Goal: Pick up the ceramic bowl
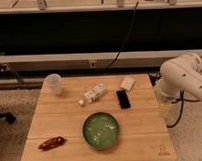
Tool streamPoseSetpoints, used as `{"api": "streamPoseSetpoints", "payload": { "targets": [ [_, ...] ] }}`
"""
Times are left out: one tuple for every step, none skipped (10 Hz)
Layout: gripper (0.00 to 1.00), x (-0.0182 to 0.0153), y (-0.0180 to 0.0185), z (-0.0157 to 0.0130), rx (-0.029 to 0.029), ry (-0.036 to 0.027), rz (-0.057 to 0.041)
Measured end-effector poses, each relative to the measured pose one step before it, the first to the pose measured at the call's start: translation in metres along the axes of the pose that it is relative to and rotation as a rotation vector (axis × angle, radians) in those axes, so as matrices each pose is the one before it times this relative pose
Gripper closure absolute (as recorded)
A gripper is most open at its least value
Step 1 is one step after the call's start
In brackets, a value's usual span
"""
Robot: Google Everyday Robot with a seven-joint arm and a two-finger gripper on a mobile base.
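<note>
The ceramic bowl [100, 130] is round, shallow and glossy green. It sits upright on the wooden table [146, 136], near the front edge and a little right of the middle. My white arm [182, 78] hangs beside the table's right edge, well to the right of the bowl and apart from it. My gripper shows at the arm's lower end; it is open and points down. Nothing touches the bowl.
A translucent white cup [53, 83] stands at the back left. A white bottle [93, 94] lies behind the bowl, with a black phone [123, 98] and a small white box [127, 83] to its right. A red item [52, 142] lies at the front left.
</note>
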Motion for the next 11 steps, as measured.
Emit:
{"api": "streamPoseSetpoints", "payload": {
  "targets": [
    [0.20,0.00001,-0.00001,-0.00001,0.00004,-0.00001,0.00000],
    [0.20,-0.00002,-0.00001,0.00000,0.00000,-0.00001,-0.00006],
    [0.20,0.00000,-0.00001,0.00000,0.00006,-0.00003,0.00007],
    [0.20,-0.00002,0.00000,-0.00002,-0.00001,0.00003,-0.00008],
    [0.20,0.00002,0.00004,0.00006,-0.00013,0.00000,0.00002],
    [0.20,0.00001,-0.00002,-0.00001,0.00004,-0.00001,0.00003],
    [0.20,0.00000,0.00001,0.00000,-0.00003,-0.00001,-0.00001],
    [0.20,-0.00023,0.00056,0.00069,-0.00052,0.00223,-0.00283],
    [0.20,-0.00405,0.00346,0.00218,0.00088,0.01428,-0.02462],
    [0.20,-0.00942,0.00266,0.00251,-0.00031,0.01093,-0.03116],
    [0.20,-0.01376,0.00183,0.00279,0.00200,0.01636,-0.04343]
  ]
}}
